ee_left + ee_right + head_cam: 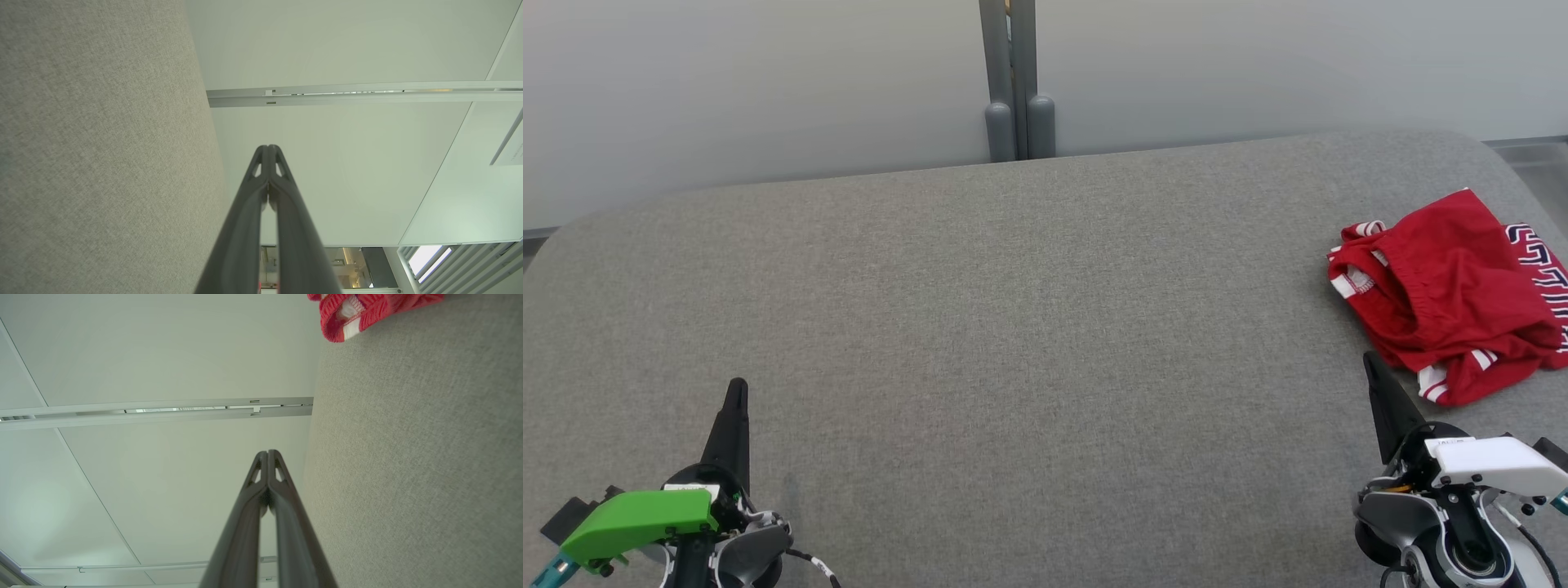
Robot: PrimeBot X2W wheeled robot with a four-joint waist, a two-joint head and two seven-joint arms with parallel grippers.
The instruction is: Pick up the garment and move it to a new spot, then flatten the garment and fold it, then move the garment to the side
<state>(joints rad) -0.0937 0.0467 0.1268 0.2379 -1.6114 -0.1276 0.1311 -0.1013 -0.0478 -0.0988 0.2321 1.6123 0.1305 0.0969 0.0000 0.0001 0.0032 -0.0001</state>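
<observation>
A crumpled red garment (1454, 294) with white stripes and dark lettering lies at the right edge of the grey fabric surface (1029, 327). A corner of the garment (367, 310) peeks in at the top of the right wrist view. My right gripper (1370, 359) is shut, its tip just left of and below the garment, not touching it. At the lower left, far from the garment, my left gripper (737, 384) is also shut. In each wrist view the two dark fingers (268, 148) (267, 452) press together with nothing between them.
A pale wall runs behind the surface, with a grey post (1015, 82) at its middle. The surface has rounded far corners. Wide bare fabric stretches between the two grippers.
</observation>
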